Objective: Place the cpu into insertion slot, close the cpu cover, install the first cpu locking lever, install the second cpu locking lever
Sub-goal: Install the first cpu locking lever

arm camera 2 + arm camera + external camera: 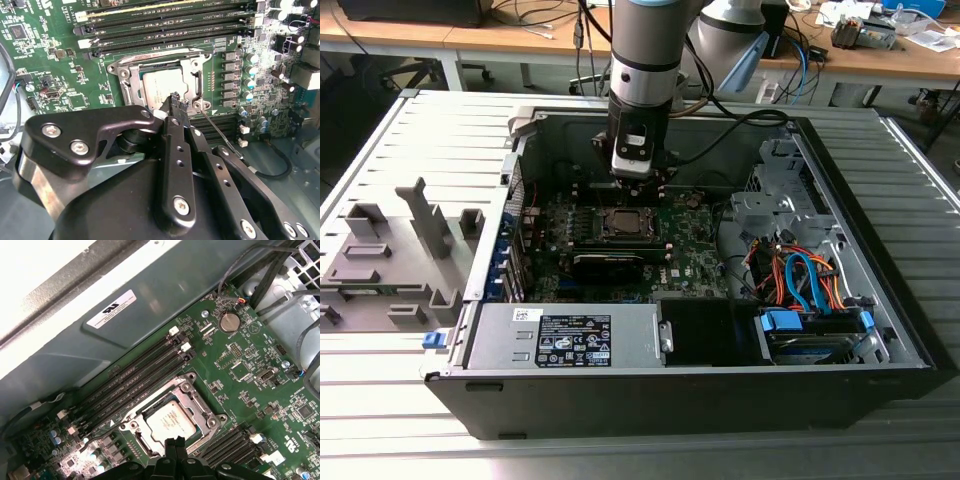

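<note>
On slatted table (380,150), desks (470,38) behind — cpu (170,421) socketed, tool (173,444) above.

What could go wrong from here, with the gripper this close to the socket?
1. The gripper has its tips at the edge of the cpu cover; a slip could scrape the cpu.
2. The thin locking lever runs beside the tips and seems unlatched; it might slide off and spring onto the motherboard.

Probably a robotics lab: cable-strewn workbenches (470,38), slatted metal table (380,430).
</note>
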Controlling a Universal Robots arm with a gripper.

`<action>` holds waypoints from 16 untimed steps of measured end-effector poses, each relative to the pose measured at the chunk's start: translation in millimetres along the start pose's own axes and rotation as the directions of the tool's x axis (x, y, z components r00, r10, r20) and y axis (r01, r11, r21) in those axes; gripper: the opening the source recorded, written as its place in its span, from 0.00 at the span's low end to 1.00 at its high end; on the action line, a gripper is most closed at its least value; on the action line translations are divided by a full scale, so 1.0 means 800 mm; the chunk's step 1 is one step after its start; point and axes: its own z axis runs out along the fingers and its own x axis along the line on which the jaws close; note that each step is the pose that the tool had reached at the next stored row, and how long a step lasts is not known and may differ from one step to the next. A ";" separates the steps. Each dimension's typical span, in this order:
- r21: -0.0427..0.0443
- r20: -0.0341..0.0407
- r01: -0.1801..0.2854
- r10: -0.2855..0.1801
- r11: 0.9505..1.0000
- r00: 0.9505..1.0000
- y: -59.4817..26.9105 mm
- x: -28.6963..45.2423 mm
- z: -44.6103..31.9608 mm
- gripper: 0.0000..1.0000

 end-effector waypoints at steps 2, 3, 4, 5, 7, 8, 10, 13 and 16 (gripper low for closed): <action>0.000 0.000 0.002 -0.002 1.000 1.000 0.000 0.0000 0.0000 0.11; 0.000 0.000 0.003 -0.003 1.000 1.000 0.000 0.0000 0.0000 0.11; 0.000 0.000 0.004 -0.004 1.000 1.000 0.000 0.0000 0.0000 0.11; 0.000 0.000 0.005 -0.005 1.000 1.000 0.000 0.0000 0.0000 0.11; 0.000 0.000 0.006 -0.006 1.000 1.000 0.000 0.0000 0.0000 0.11; 0.000 0.000 0.007 -0.007 1.000 1.000 0.000 0.0000 0.0000 0.11; 0.000 0.000 0.009 -0.009 1.000 1.000 0.000 0.0000 0.0000 0.11; 0.001 0.000 0.012 -0.012 1.000 1.000 0.000 0.0000 0.0000 0.11; 0.001 0.000 0.015 -0.015 1.000 1.000 0.000 0.0000 0.0000 0.11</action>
